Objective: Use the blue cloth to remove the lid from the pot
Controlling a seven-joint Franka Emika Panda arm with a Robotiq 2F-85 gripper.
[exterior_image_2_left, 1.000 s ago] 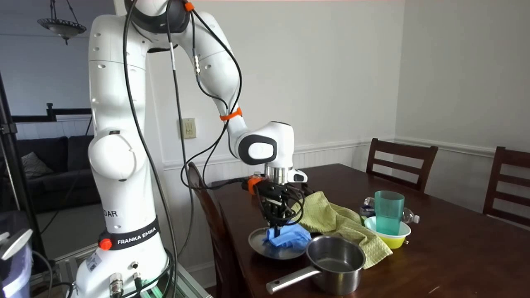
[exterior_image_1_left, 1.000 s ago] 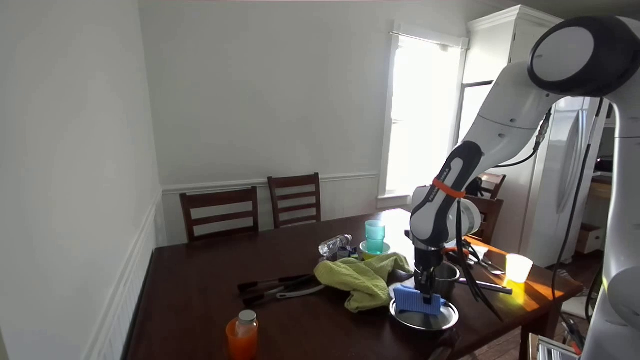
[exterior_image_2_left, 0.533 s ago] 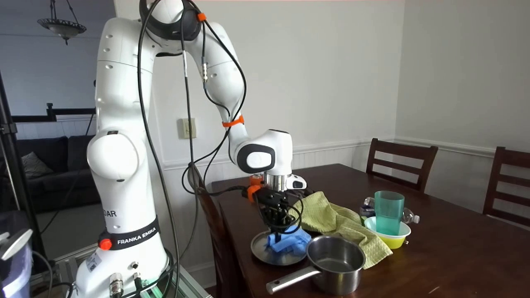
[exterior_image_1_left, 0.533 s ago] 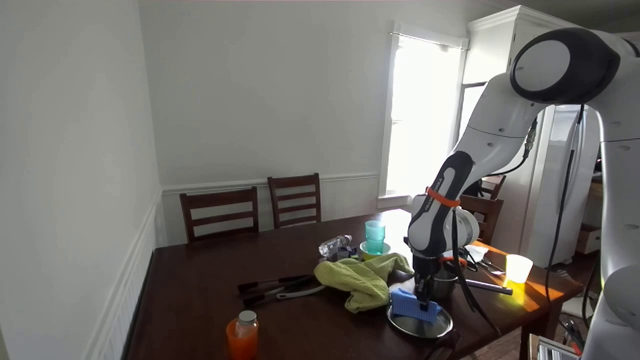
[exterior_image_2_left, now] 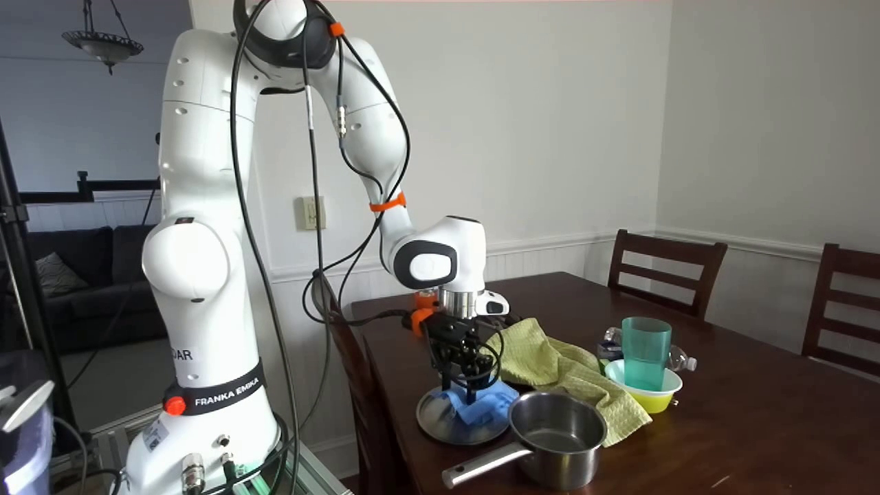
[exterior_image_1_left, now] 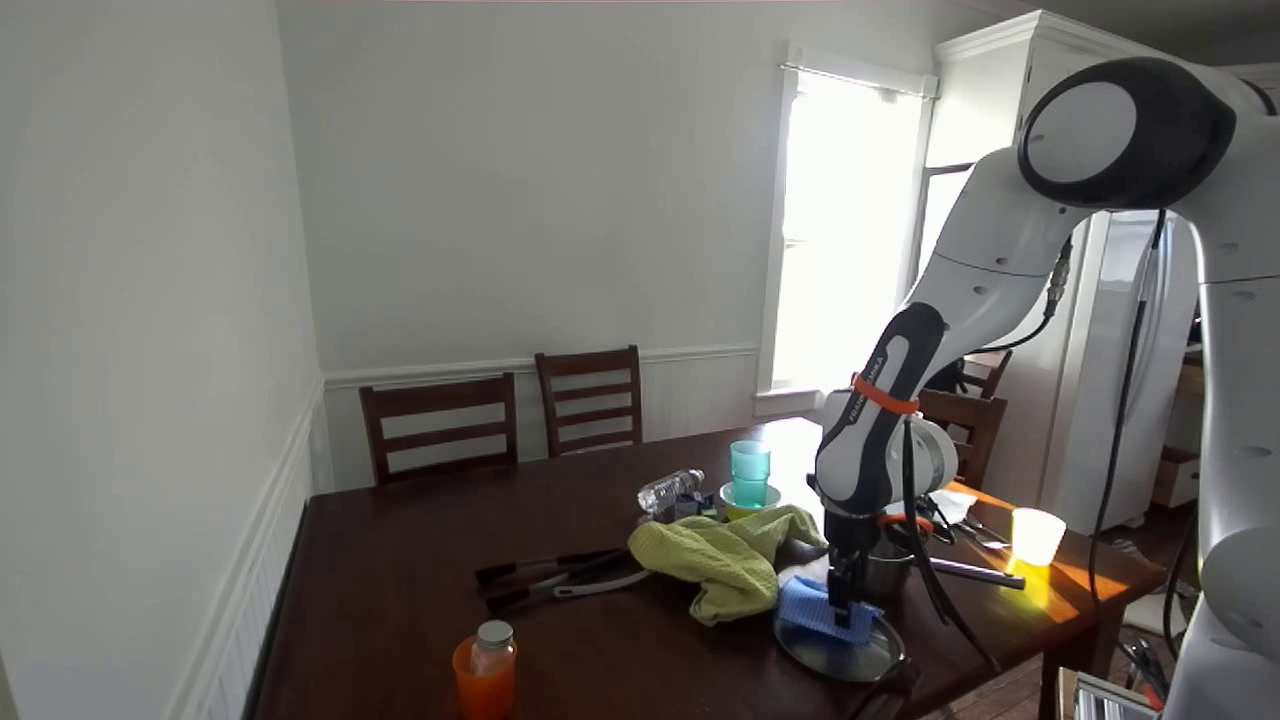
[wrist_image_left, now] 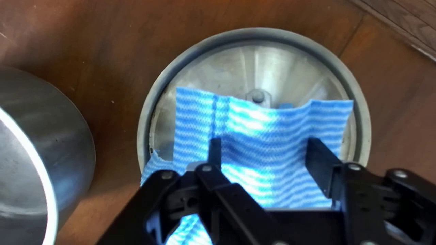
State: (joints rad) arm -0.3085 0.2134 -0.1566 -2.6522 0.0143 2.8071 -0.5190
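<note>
Wrist view: hand point(wrist_image_left: 264, 154) spread wide over blue cloth point(wrist_image_left: 196, 115) lying on lid point(wrist_image_left: 211, 73); pot point(wrist_image_left: 73, 146) beside.

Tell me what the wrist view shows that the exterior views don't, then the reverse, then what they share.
Only the wrist view: the small stud in the lid.
Only the exterior views: the arm, towel, teal cup, bowl, bottle and chairs.
Both: that lid on the table, off the pot, the cloth lying across it, and the open pincer at the cloth.
</note>
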